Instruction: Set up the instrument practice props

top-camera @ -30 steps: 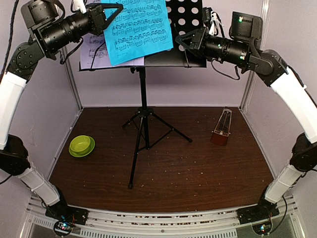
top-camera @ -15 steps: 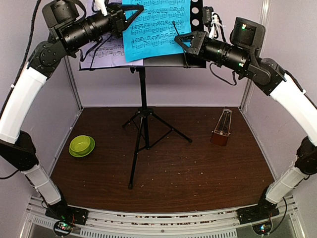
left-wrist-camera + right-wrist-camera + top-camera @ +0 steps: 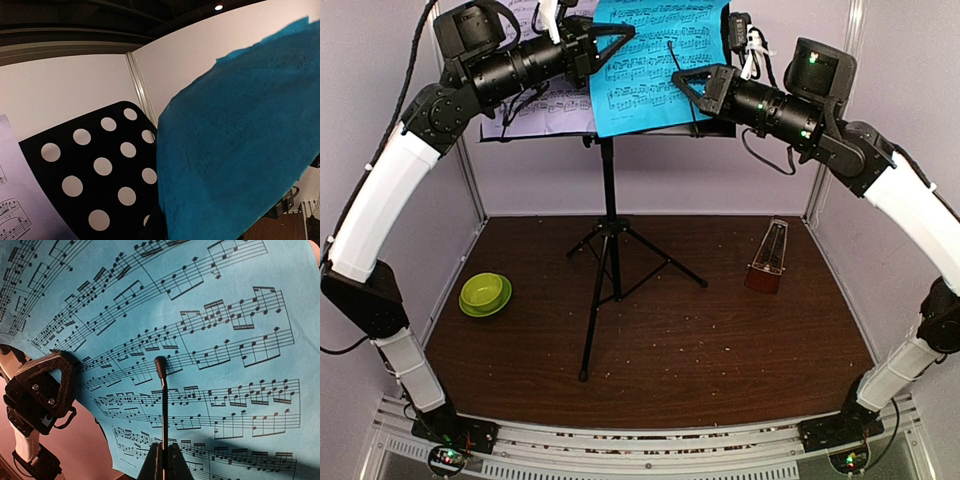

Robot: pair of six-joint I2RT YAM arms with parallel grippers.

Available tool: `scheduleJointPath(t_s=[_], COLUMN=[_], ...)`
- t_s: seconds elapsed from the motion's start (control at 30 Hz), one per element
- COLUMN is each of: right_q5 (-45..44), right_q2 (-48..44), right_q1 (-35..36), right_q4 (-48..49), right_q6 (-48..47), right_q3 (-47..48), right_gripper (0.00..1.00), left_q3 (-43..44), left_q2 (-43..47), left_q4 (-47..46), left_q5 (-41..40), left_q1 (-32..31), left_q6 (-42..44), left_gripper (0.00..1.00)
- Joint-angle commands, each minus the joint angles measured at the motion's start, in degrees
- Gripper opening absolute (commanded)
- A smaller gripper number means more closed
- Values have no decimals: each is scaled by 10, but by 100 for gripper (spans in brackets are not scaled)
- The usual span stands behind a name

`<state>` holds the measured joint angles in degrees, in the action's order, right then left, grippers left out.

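The black tripod music stand (image 3: 610,215) stands mid-table. The pale lilac sheet (image 3: 542,108) rests on the left of its perforated desk (image 3: 100,165). My left gripper (image 3: 608,42) is shut on the left edge of the cyan sheet (image 3: 660,60) and holds it in front of the desk's right half. The sheet's back fills the right half of the left wrist view (image 3: 240,150). My right gripper (image 3: 165,460) is shut on the stand's thin page-holder wire (image 3: 162,400), which stands clear in front of the printed cyan sheet (image 3: 225,315). The reddish-brown metronome (image 3: 767,262) stands on the table at the right.
A lime-green bowl (image 3: 485,293) sits on the brown table at the left. The tripod legs (image 3: 620,270) spread over the middle. Pale booth walls close in the back and both sides. My left gripper also shows in the right wrist view (image 3: 42,385).
My left gripper has carried the cyan sheet to the right across the desk, uncovering more of the lilac sheet. My right gripper has stayed on the wire, shifting slightly.
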<state>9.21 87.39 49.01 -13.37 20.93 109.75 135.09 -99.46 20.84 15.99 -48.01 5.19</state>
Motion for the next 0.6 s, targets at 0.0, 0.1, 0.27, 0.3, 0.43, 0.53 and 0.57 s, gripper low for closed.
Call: scheduleJointPath(t_s=[0.0, 0.1, 0.27, 0.3, 0.43, 0.53, 0.57], right_q5=[20, 24, 26, 26, 27, 25, 25], right_q2=[-20, -21, -23, -23, -25, -29, -28], right_q1=[7, 7, 7, 7, 6, 7, 6], right_q4=[49, 50, 51, 51, 52, 54, 53], right_q6=[-10, -11, -9, -9, -7, -5, -4], right_q3=[-5, -7, -11, -11, -16, -20, -21], right_gripper=[0, 0, 0, 0, 0, 0, 0], left_q3=[22, 33, 48, 48, 49, 49, 50], left_q2=[-12, -20, -28, -28, -26, -20, -19], left_q4=[-40, -40, -36, -36, -37, -41, -43], left_q5=[22, 31, 35, 36, 35, 36, 38], left_q1=[10, 15, 21, 20, 21, 21, 21], left_q6=[-12, -25, -47, -50, -62, -74, -78], left_gripper=[6, 14, 28, 29, 34, 45, 47])
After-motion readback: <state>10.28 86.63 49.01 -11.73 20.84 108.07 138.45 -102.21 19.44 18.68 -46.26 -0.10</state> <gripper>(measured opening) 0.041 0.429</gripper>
